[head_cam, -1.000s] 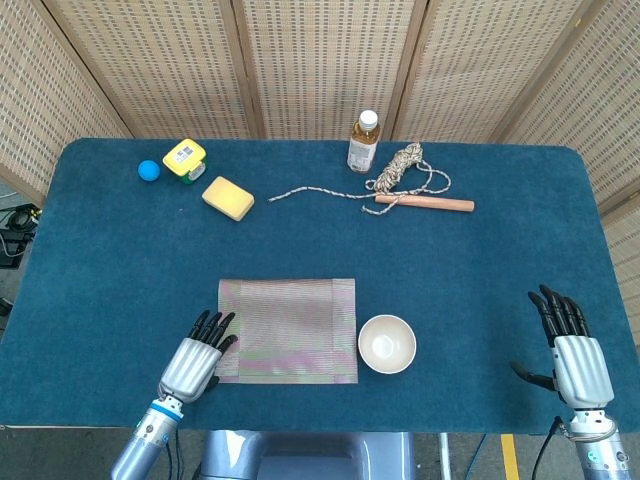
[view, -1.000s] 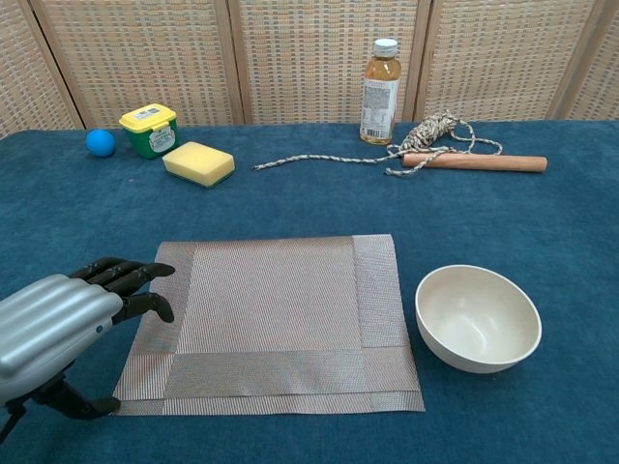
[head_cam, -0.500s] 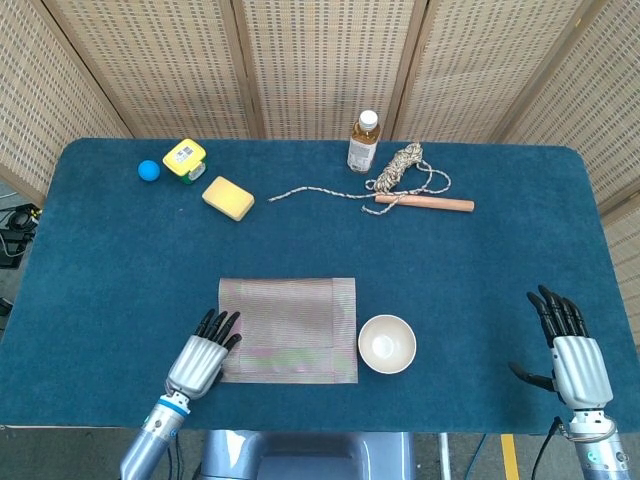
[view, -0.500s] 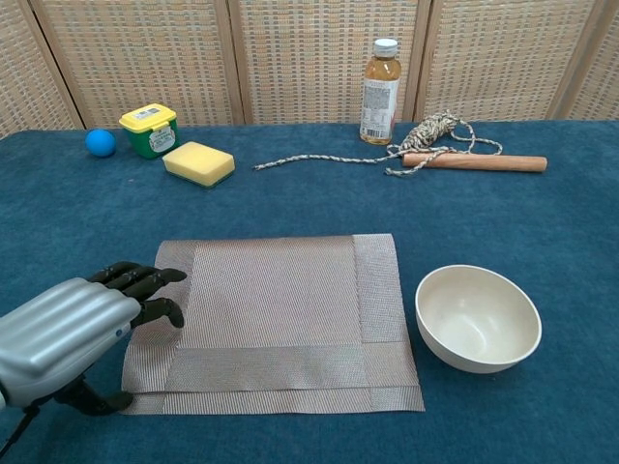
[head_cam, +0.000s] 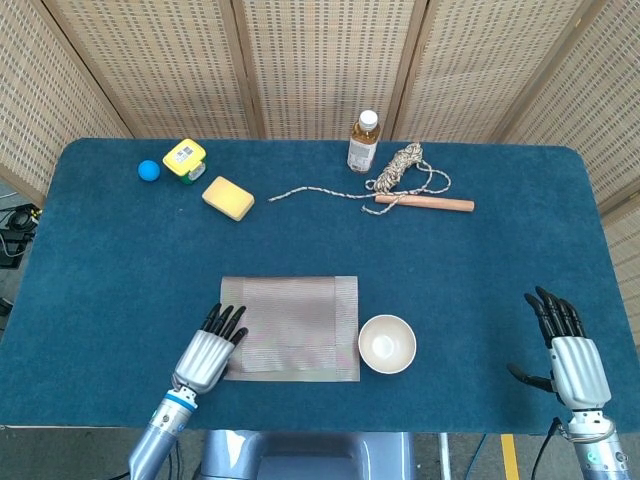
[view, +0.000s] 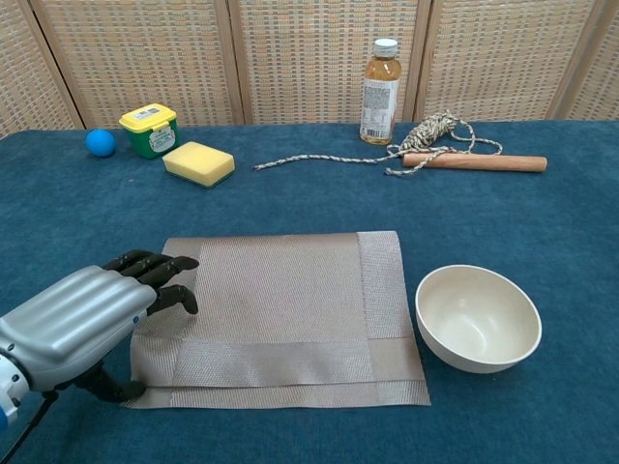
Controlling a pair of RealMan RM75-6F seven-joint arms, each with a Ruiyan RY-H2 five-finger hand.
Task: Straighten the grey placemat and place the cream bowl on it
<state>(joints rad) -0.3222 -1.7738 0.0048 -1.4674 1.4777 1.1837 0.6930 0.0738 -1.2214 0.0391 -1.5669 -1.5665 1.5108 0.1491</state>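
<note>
A table [head_cam: 120, 250] covered in dark blue cloth carries everything; near the front lies the grey placemat [head_cam: 291, 328], folded over, with the cream bowl [head_cam: 387, 343] upright just beside its right edge; the left hand [head_cam: 207, 355] rests on the mat's left edge; toward the back left sit a blue ball [head_cam: 149, 170], a yellow-lidded tub [head_cam: 184, 158] and a yellow sponge [head_cam: 228, 197]; at the back centre stands a bottle [head_cam: 364, 141], with a coil of rope [head_cam: 405, 168] and a wooden stick [head_cam: 424, 203] beside it
</note>
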